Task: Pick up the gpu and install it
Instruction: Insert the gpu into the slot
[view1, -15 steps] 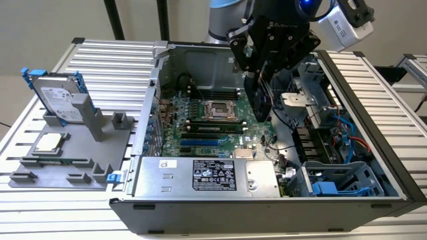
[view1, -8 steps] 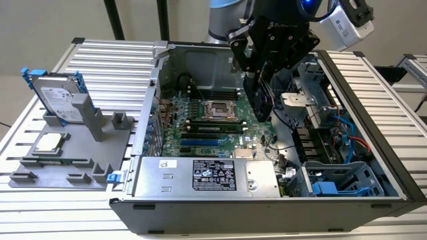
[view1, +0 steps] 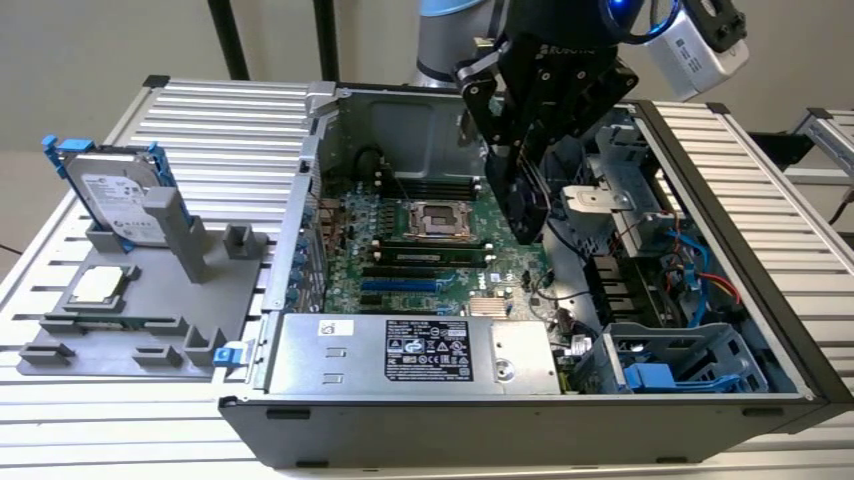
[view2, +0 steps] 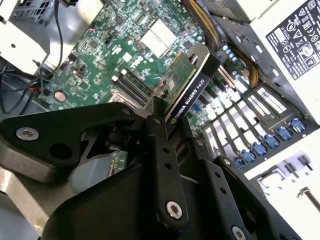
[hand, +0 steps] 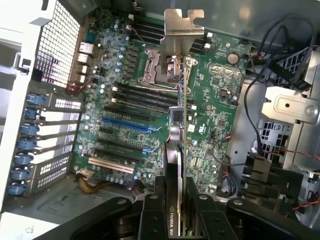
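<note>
Gpu (view1: 523, 200): hanging edge-down in mid-air above the motherboard (view1: 400, 245), being pinched by its flat faces between the closed-in jaws of the gripper (view1: 541, 135), with the silver bracket (hand: 182, 30) at the far end. Doing this well, going from the exterior view's right to its left, is probably meaning facing the bracket toward the slotted rear wall (view1: 307, 245), lining the connector edge over the long blue slot (view1: 400, 284), and steering clear of the cables (view1: 567, 250), then easing down level and square rather than tilted.

Exterior view high over case (view1: 534, 432); both wrist views near motherboard (hand: 215, 80) (view2: 100, 55).
</note>
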